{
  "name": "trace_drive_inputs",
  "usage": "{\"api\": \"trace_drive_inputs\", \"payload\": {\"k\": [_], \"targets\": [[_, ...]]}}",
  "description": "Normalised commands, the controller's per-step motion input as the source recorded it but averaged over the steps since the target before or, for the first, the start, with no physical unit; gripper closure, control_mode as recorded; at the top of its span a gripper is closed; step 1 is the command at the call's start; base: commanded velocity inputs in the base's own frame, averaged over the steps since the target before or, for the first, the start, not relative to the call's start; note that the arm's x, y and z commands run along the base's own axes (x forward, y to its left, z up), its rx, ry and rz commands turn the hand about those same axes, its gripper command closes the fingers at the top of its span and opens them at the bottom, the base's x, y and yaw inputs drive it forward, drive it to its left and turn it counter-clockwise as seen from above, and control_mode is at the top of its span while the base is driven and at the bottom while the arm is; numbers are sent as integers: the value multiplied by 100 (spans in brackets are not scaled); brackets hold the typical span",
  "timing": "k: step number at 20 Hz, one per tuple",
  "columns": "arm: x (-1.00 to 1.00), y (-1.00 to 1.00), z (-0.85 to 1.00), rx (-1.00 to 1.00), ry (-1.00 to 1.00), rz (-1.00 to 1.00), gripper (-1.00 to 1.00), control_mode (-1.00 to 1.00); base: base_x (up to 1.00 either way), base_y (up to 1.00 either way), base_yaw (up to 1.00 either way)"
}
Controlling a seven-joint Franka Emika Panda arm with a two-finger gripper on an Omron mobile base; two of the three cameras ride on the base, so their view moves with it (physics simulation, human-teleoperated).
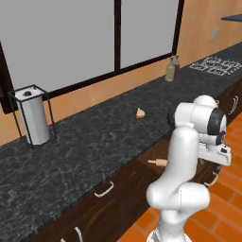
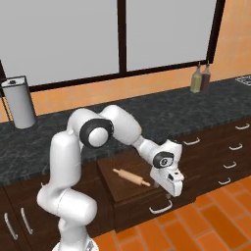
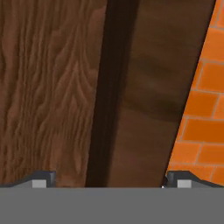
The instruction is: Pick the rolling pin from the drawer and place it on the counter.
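The dark brown drawer [image 2: 139,208] stands pulled out below the black counter [image 2: 166,115]. Inside it the light-tan rolling pin [image 2: 131,177] lies flat and diagonal; one of its ends peeks out past the arm [image 1: 157,162]. My gripper [image 2: 167,192] hangs over the drawer's front right corner, to the right of the pin and apart from it. In the hand view the fingertips [image 3: 43,178] stand wide apart, open and empty, looking down on the drawer's rim [image 3: 105,87], with wood grain on one side and the front panel on the other.
A small tan wedge [image 1: 140,113] lies on the counter [image 1: 94,137]. A paper towel roll in a wire holder [image 1: 32,116] stands at the left, two bottles [image 2: 201,78] at the right. More drawers [image 2: 235,147] line the cabinet. Orange tile floor [image 3: 205,109] lies beyond the drawer front.
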Motion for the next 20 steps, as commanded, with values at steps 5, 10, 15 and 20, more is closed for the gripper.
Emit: {"api": "trace_drive_inputs", "payload": {"k": [5,10,15,20], "targets": [[-98,-81,74,20,-2,-1,-100,-100,0,0,0],[-55,48,100,16,-20,15,-100,-100,0,0,0],[-12,100,73,0,-15,12,-100,-100,0,0,0],[12,100,34,-6,-12,42,-100,-100,0,0,0]]}}
